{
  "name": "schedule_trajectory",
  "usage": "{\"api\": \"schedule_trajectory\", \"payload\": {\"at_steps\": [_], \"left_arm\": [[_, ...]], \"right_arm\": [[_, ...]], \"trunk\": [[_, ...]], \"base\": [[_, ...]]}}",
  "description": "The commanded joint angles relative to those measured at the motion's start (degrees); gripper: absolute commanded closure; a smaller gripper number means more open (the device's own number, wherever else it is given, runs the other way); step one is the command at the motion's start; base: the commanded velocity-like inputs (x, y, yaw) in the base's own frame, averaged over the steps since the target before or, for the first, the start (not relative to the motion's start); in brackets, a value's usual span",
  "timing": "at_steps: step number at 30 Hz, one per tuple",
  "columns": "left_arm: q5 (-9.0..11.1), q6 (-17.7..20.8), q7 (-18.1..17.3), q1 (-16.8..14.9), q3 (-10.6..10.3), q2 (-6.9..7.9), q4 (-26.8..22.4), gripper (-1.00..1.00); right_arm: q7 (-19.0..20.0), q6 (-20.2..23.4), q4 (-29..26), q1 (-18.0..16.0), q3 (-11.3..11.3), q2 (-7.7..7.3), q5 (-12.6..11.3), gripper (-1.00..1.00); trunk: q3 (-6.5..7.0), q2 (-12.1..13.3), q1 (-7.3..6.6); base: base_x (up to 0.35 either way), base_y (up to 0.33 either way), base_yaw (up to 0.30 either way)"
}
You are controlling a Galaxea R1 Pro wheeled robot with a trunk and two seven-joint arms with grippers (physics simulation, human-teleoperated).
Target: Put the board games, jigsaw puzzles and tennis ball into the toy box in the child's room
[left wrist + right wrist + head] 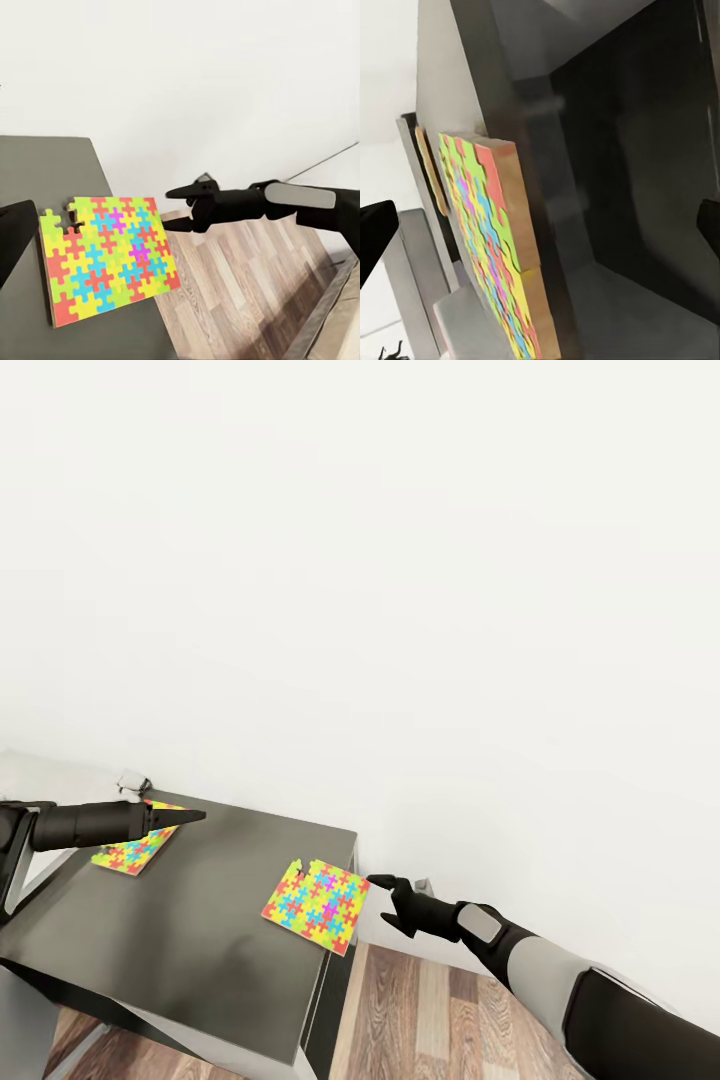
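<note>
In the head view a dark grey side unit [190, 940] filled the lower left of the frame, joined at the far left to a pale desk top [40, 772], with a blank white wall [400, 560] above and wood floor [440, 1010] at the bottom centre; two jigsaw puzzles lay flat on the dark surface, well apart. The nearer puzzle [316, 906] sat at the unit's right edge, its lower right corner overhanging the edge slightly, one piece missing at its upper left corner; the farther puzzle [135, 845] lay toward the left of the frame, partly under the left arm.

The right gripper [390, 896] hung just beside the nearer puzzle's right edge, off the side of the unit and above the floor; its fingers were spread apart and held nothing, and I could not tell whether a fingertip touched the puzzle. In the left wrist view the same gripper [189, 208] showed at centre frame with jaws parted, close to the puzzle's [105, 256] upper right corner; in the right wrist view the puzzle [499, 247] appeared edge-on at centre left, between the two dark fingertips at the frame's sides.

The left gripper [190, 817] pointed rightward above the farther puzzle, its fingers spread apart but seen edge-on, with nothing visibly held.
</note>
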Motion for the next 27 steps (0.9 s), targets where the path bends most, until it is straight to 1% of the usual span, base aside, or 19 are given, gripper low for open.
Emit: {"api": "schedule_trajectory", "payload": {"at_steps": [1, 7, 10, 17, 27], "left_arm": [[-0.5, 0.6, -0.4, 0.0, 0.1, 0.00, 0.0, -1.00], [-0.5, 0.6, -0.4, 0.0, 0.1, 0.01, 0.0, -1.00], [-0.5, 0.6, -0.4, 0.0, 0.1, 0.02, 0.0, -1.00], [-0.4, 0.6, -0.4, 0.0, 0.1, 0.03, 0.0, -1.00], [-0.4, 0.6, -0.4, 0.0, 0.1, 0.02, -0.1, -1.00]], "right_arm": [[0.2, 0.2, 0.1, -0.1, 0.5, 0.41, -0.5, -1.00], [0.3, 0.2, 0.1, -0.1, 0.5, 1.51, -0.2, -1.00], [0.3, 0.1, 0.1, -0.1, 0.5, 1.73, 0.2, -1.00], [0.4, -1.6, 0.1, -0.1, 0.5, 2.52, 1.3, -1.00], [1.0, -2.1, -0.4, -0.1, 0.4, 2.62, 2.4, -1.00]], "trunk": [[-0.06, 0.0, 0.00], [-0.06, 0.0, 0.00], [-0.06, 0.0, 0.00], [-0.06, 0.0, 0.00], [-0.06, 0.0, 0.00]], "base": [[0.000, 0.000, 0.000], [0.000, 0.000, 0.000], [0.000, 0.000, 0.000], [0.000, 0.000, 0.000], [0.000, 0.000, 0.000]]}}
